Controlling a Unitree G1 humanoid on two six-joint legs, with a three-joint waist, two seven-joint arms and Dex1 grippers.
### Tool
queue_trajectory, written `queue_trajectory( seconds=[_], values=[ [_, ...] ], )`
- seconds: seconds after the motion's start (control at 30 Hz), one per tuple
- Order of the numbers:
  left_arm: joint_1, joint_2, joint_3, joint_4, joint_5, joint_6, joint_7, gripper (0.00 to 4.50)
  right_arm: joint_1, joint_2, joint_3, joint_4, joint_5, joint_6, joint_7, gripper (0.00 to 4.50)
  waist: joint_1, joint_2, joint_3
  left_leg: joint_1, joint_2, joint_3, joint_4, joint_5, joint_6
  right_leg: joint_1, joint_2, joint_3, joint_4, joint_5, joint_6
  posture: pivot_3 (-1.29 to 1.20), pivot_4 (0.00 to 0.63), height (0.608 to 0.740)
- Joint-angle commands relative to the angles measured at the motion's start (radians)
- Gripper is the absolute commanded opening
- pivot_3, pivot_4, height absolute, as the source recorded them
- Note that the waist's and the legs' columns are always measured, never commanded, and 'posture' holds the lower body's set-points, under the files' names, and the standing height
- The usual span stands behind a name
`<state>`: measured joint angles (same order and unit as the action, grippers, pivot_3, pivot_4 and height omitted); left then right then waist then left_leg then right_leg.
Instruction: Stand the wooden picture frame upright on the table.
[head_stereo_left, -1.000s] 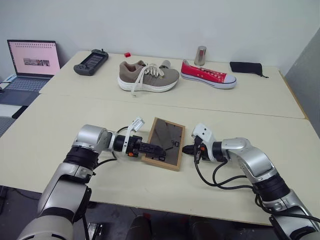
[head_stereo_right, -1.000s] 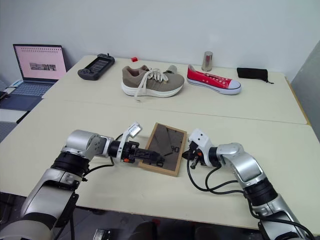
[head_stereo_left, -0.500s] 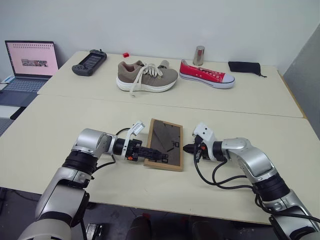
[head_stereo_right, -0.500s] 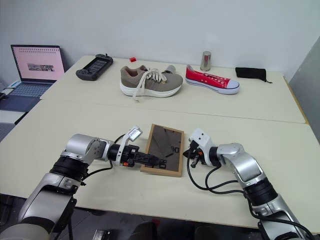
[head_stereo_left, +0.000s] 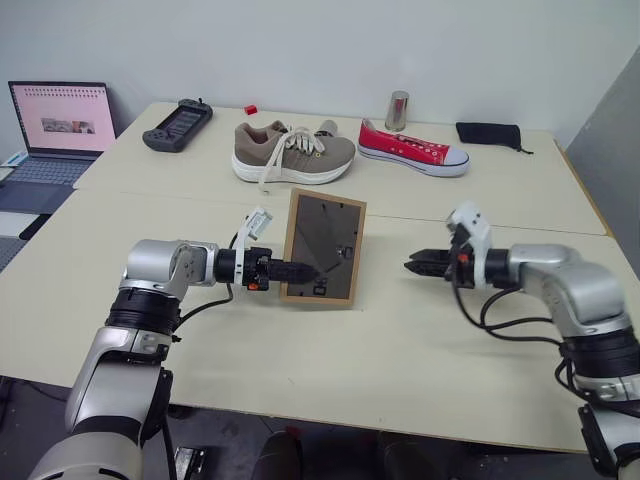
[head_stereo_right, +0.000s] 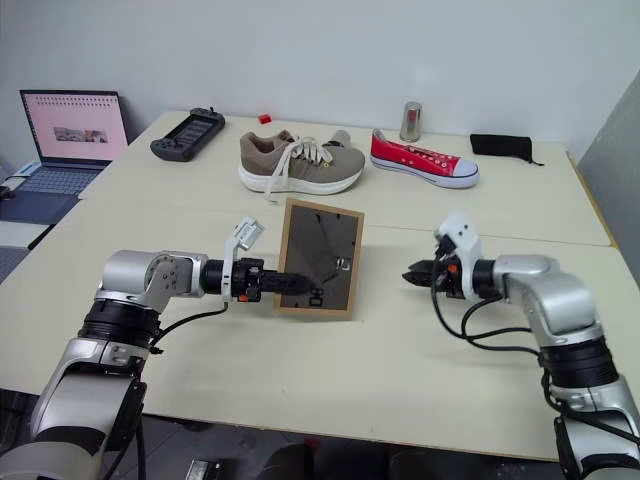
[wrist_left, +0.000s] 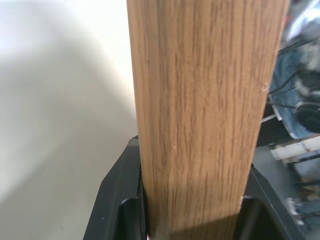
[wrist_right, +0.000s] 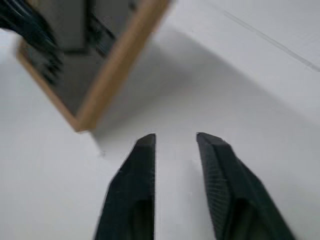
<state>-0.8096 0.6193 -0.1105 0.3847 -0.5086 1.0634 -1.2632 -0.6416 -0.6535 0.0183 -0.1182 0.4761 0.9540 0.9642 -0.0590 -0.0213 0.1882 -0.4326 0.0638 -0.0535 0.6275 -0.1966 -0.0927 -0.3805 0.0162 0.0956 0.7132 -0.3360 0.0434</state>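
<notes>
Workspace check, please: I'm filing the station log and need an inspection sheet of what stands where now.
Surface: cream table, a second table butted behind it.
Job's things: picture frame raised on its lower edge, dark back toward the camera.
Clutter: tan sneaker, red shoe, metal cup, game controller, black pouch, small red block.
Grippers: left gripper clamps the frame's side; right gripper open, apart from the frame.
Cables: black loops under the right forearm.
Surroundings: laptop at far left, white wall.
</notes>
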Motion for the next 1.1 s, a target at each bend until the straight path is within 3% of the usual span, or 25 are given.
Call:
queue_trajectory(
  seconds=[0.03,0.3,0.5,0.7,0.97,1.1],
  values=[
    [0.000,-0.017,0.063,-0.090,-0.044,-0.007,0.036,1.29,-0.100,0.086,-0.071,-0.051,0.134,0.102,-0.046,2.39,-0.002,0.000,0.000,0.000,0.000,0.000,0.000,0.000,0.000,0.000,0.000,0.000,0.000,0.000,0.000,0.00,0.150,0.740],
    [-0.009,-0.026,0.077,-0.116,-0.068,0.008,0.058,1.29,-0.174,0.225,-0.003,0.002,0.131,0.079,-0.126,4.47,0.002,0.000,0.000,0.000,-0.001,0.000,0.000,0.000,0.000,0.000,0.000,0.000,0.000,0.000,0.000,0.00,0.150,0.740],
    [-0.010,-0.027,0.077,-0.136,-0.081,0.016,0.066,1.29,-0.209,0.279,0.062,0.071,0.075,-0.005,-0.155,4.47,0.001,0.000,0.000,-0.001,0.000,0.000,0.000,0.000,0.000,-0.001,0.000,0.000,0.000,0.000,0.000,0.00,0.150,0.740],
    [0.015,-0.017,0.083,-0.166,-0.090,0.022,0.077,1.29,-0.203,0.305,0.061,-0.074,0.218,0.086,-0.087,4.47,0.002,0.000,0.000,-0.001,0.000,0.000,0.000,0.000,0.000,-0.002,0.000,0.000,0.001,0.000,0.000,0.00,0.150,0.740],
    [0.044,0.010,0.111,-0.190,-0.120,0.044,0.105,1.29,-0.175,0.186,-0.066,-0.152,0.389,0.239,-0.072,4.47,0.002,0.000,0.000,-0.001,0.000,0.000,0.000,0.000,0.000,-0.001,0.000,0.000,0.001,0.000,0.000,0.00,0.150,0.740],
    [0.053,0.017,0.119,-0.202,-0.148,0.074,0.112,1.29,-0.128,0.058,-0.038,-0.119,0.290,0.143,-0.042,4.47,0.002,0.000,0.000,-0.001,0.000,0.000,0.000,0.000,0.000,-0.002,0.000,0.000,0.000,0.000,0.000,0.00,0.150,0.740]
  ],
)
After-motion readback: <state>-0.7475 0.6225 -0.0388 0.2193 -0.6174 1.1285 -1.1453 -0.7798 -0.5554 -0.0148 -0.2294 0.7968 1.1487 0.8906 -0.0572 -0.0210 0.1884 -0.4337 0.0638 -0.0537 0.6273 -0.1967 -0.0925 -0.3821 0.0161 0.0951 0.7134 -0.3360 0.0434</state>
